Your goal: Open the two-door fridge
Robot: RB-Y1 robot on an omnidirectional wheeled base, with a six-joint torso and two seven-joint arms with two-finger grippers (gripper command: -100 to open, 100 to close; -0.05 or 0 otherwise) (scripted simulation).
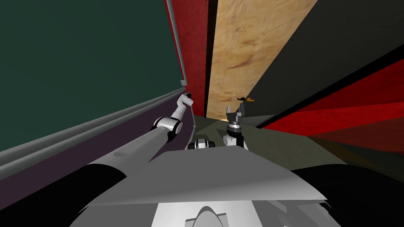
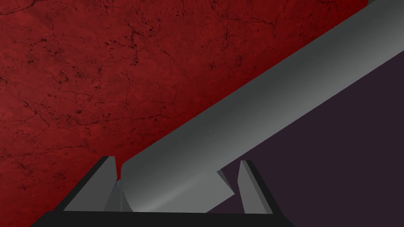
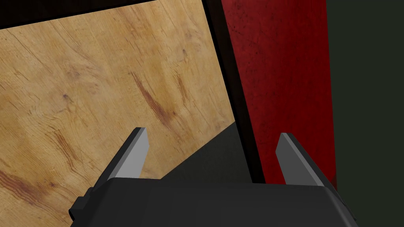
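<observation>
The fridge fills the left of the head view, with a dark green door (image 1: 79, 59) above a dark purple door (image 1: 71, 157). Long grey bar handles (image 1: 98, 122) run between them. My left gripper (image 1: 186, 97) is at the far end of these bars. In the left wrist view its fingers (image 2: 175, 159) stand open astride the end of a grey handle (image 2: 256, 98), one finger (image 2: 107, 173) close against it and the other a little apart from it. The purple door (image 2: 335, 157) lies beside the handle. My right gripper (image 1: 235, 111) hangs open and empty (image 3: 213, 136) in front of my chest.
A red, cracked panel (image 1: 195, 47) stands just past the fridge's edge and behind the handle (image 2: 98, 79). A pale wood panel stands ahead. A dark wall and more red panels (image 1: 355, 106) close the right side. A small black and orange thing (image 1: 245, 99) lies beyond the right gripper.
</observation>
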